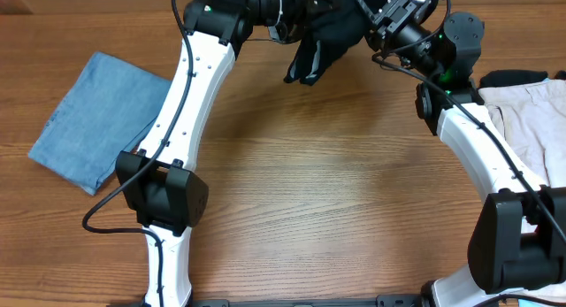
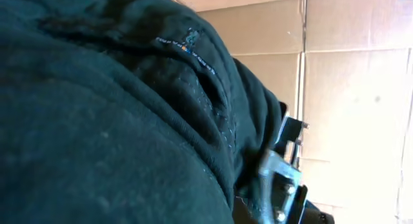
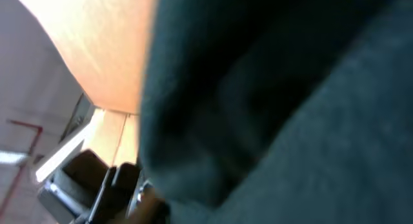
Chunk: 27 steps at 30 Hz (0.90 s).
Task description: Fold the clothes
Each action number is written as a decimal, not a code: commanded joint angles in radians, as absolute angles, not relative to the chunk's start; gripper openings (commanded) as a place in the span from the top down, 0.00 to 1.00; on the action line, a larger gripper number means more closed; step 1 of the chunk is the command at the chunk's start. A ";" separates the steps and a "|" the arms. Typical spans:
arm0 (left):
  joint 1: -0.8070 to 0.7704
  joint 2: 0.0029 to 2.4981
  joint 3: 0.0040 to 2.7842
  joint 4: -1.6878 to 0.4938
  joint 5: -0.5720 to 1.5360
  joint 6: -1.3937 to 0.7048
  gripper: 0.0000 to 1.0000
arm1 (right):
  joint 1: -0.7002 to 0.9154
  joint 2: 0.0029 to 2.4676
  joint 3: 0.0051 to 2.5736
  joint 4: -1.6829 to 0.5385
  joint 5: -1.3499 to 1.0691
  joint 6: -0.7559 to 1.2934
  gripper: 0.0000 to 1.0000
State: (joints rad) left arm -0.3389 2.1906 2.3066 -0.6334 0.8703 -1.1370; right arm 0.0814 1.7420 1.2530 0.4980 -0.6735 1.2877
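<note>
The black garment (image 1: 323, 37) hangs bunched in the air at the table's far edge, held up by my left gripper. My left gripper (image 1: 285, 26) grips its left side and my right gripper (image 1: 373, 26) is closing on its right side. Black cloth fills the left wrist view (image 2: 116, 121) and the right wrist view (image 3: 290, 108), hiding the fingers in both. The light-blue denim piece (image 1: 97, 121) lies flat at the left. The beige piece (image 1: 531, 121) lies at the right edge.
Another dark cloth (image 1: 511, 77) lies at the beige piece's far edge. The wooden table (image 1: 318, 192) spreads between the two arm bases. Cardboard walls (image 2: 348, 69) stand behind the table. Part of the other arm (image 2: 284, 179) shows in the left wrist view.
</note>
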 commanded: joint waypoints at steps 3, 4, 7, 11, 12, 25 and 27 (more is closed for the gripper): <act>-0.387 2.154 2.337 -0.675 0.893 -1.034 0.96 | 0.079 1.726 1.266 0.532 -0.718 1.200 0.96; -0.387 2.154 2.337 -0.686 0.879 -1.015 0.96 | 0.077 1.726 1.266 0.542 -0.729 1.195 0.96; -0.384 2.154 2.337 -0.696 0.857 -0.884 0.78 | 0.065 1.723 1.277 0.543 -0.776 1.171 0.96; -0.358 2.154 2.337 -0.692 0.867 -0.810 0.24 | 0.065 1.723 1.300 0.544 -0.817 1.170 0.96; -0.351 2.154 2.337 -0.693 0.896 -0.765 0.18 | 0.065 1.723 1.305 0.544 -0.824 1.170 0.96; -0.138 2.149 2.337 -0.797 1.002 -0.569 0.13 | -0.004 1.709 1.311 0.499 -0.965 1.213 0.96; -0.084 2.144 2.337 -0.800 1.015 -0.568 0.13 | -0.021 1.697 1.312 0.498 -0.974 1.240 0.96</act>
State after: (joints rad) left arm -0.1669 2.1857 2.3161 -0.7971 0.9771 -0.6132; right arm 0.0055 1.7420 1.2644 0.4789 -0.9173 1.1988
